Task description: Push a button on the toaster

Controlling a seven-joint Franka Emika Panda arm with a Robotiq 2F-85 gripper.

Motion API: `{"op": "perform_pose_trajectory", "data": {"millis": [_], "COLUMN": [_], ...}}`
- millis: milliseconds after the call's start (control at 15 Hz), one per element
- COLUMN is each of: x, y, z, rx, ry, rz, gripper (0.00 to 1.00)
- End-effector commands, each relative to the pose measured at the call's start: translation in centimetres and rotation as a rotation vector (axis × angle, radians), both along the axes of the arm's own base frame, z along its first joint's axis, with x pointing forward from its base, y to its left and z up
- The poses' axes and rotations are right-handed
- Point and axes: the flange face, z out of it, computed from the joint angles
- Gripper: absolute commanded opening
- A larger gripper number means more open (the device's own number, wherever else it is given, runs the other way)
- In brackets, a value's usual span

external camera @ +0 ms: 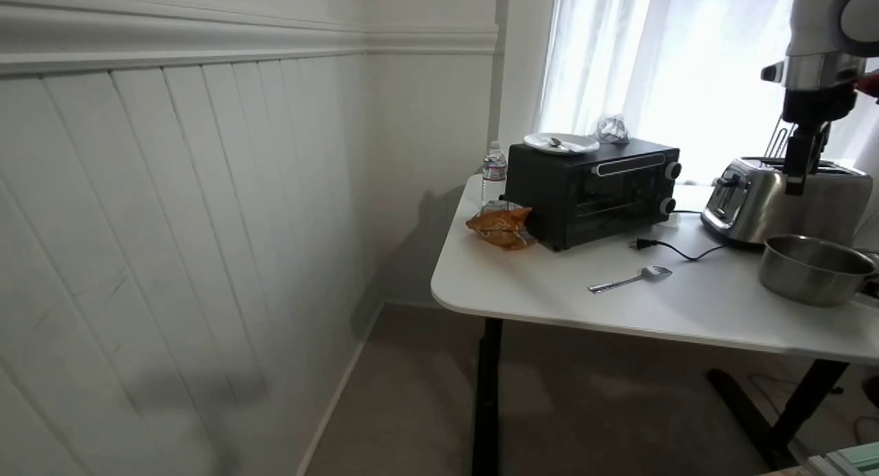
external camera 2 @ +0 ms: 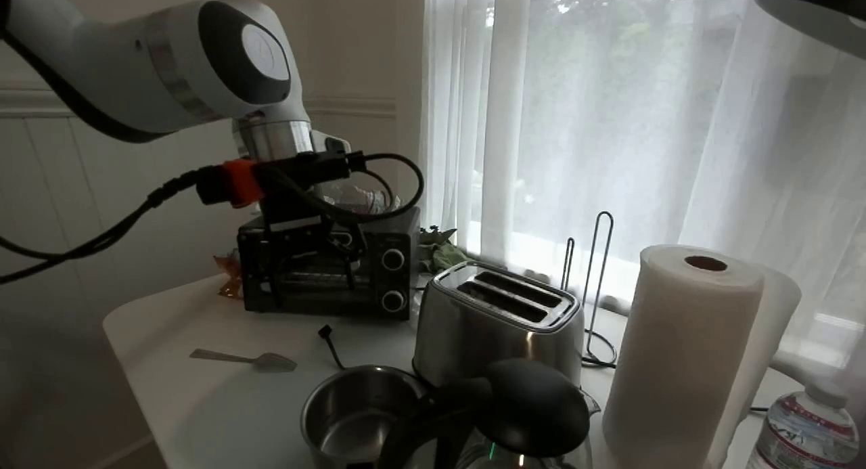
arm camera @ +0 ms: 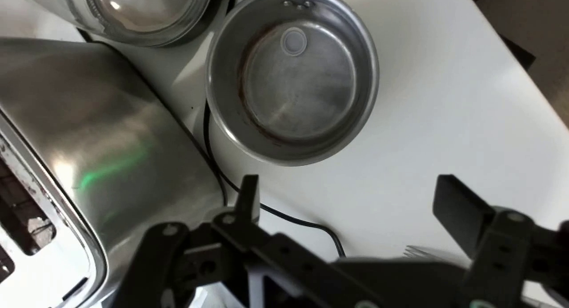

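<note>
The shiny silver toaster [external camera: 769, 211] stands on the white table. It also shows in an exterior view [external camera 2: 467, 333] with its two slots on top. In the wrist view the toaster [arm camera: 133, 143] fills the left side. Its end panel with a dark lever [external camera: 729, 194] faces the black oven; separate buttons are too small to tell. My gripper [arm camera: 349, 186] is open and empty, with its fingers wide apart and pointing down. In an exterior view the gripper [external camera: 798, 184] overlaps the toaster. In an exterior view the gripper [external camera 2: 311, 283] appears before the oven, apart from the toaster.
A steel pot [arm camera: 302, 90] stands close beside the toaster. A black toaster oven [external camera: 584, 201] bears a plate. A fork [external camera: 628, 279] and a power cord [external camera: 687, 256] lie on the table. A black-lidded glass pot [external camera 2: 534, 408] and paper towels [external camera 2: 676, 361] stand near the toaster.
</note>
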Motion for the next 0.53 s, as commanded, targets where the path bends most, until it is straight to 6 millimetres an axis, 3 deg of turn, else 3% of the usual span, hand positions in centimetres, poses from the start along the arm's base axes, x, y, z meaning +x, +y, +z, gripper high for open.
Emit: {"op": "perform_pose_trajectory", "data": {"millis": [0,400,467], "x": [2.2,4.7,3.3], "y": [1.5,3.6,3.1], "z": [-2.4,-5.5,-5.0], "rx": [-0.116,-0.276,-0.232], "ry": [0.059,0.135,0.112], "rz": [0.148,0.391,0.325], "gripper": [1.0,1.0,1.0]}}
